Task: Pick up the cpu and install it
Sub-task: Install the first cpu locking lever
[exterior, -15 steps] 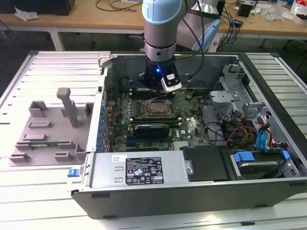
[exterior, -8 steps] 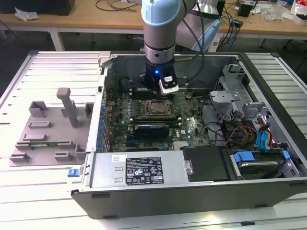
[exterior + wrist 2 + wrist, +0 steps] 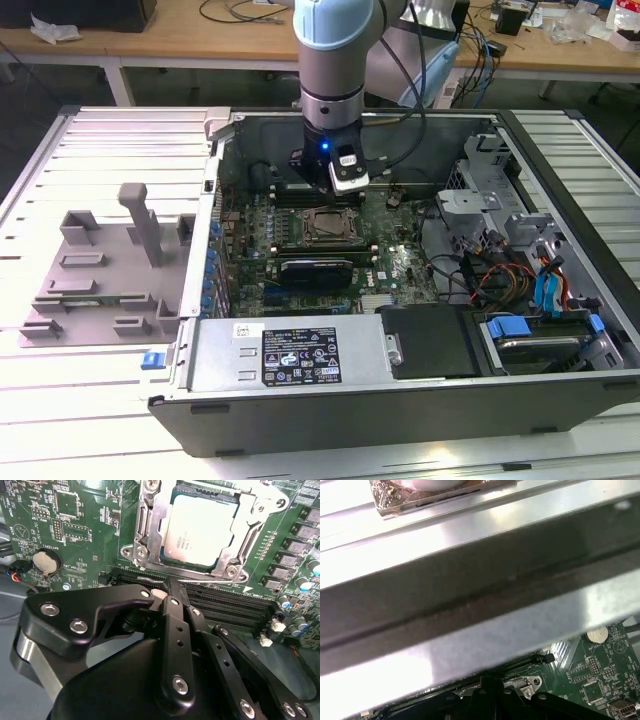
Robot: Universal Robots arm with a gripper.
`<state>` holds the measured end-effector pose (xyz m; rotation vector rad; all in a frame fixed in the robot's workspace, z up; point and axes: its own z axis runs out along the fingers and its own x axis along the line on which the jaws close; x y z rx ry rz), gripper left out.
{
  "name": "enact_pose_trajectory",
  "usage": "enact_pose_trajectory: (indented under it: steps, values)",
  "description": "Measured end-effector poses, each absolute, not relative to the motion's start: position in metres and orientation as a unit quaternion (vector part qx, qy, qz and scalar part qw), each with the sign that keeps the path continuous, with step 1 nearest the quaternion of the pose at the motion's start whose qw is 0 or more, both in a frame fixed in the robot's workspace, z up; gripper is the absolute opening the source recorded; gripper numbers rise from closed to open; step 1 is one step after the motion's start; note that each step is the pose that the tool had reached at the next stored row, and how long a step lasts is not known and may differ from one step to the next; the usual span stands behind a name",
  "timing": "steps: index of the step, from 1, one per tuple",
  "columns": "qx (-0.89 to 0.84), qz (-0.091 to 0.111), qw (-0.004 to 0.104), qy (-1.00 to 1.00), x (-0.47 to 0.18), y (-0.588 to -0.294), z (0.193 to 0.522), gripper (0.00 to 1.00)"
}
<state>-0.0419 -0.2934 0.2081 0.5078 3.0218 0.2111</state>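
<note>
Inside the open computer case (image 3: 420,400) on the worktop (image 3: 110,400), the arm's end effector (image 3: 335,190) hangs low over the green motherboard (image 3: 85,540), just beside the socket (image 3: 145,535). In the second wrist view the cpu (image 3: 200,527) already lies flat in the socket, with the metal frame around it. The black fingers (image 3: 172,615) look pressed together with nothing between them, a little way off from the chip. So the picking up and the putting in look done. My guess is that the job is near its end. Any next move would need care, because small parts sit close by. The grey tray (image 3: 100,265) sits outside the case.
</note>
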Motion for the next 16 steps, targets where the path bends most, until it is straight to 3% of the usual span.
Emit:
enact_pose_trajectory:
  steps: [16]
  values:
    - [0.167, 0.05, 0.038, 0.984, -0.0419, -0.2871, 0.1997, 0.11]
